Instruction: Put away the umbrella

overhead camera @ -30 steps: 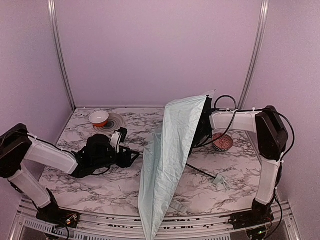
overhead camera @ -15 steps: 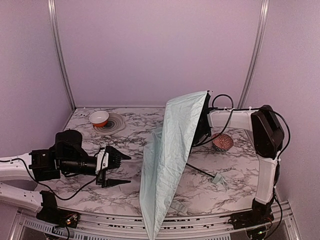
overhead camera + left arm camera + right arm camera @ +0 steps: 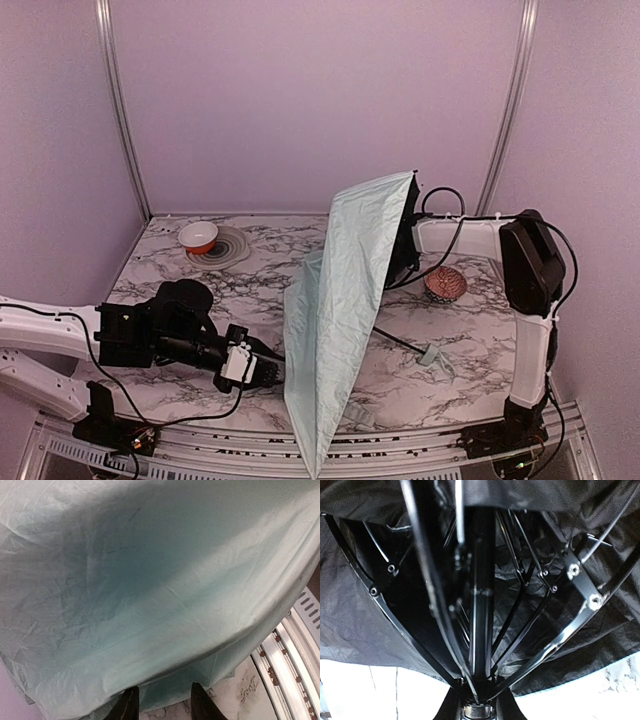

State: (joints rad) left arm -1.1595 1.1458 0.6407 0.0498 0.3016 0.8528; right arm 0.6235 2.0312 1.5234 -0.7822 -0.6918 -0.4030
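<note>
No words, numbers, brand marks or signs can be read in any view. The umbrella (image 3: 345, 290) shows only plain pale green fabric just ahead of the left hand (image 3: 163, 696). Its dark underside, just ahead of the right hand (image 3: 479, 707), carries no lettering that can be made out.

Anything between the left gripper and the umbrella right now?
Nothing. The left wrist view shows the left gripper right at the umbrella, its fabric filling the frame; only a sliver of bare marble table shows beneath.
</note>
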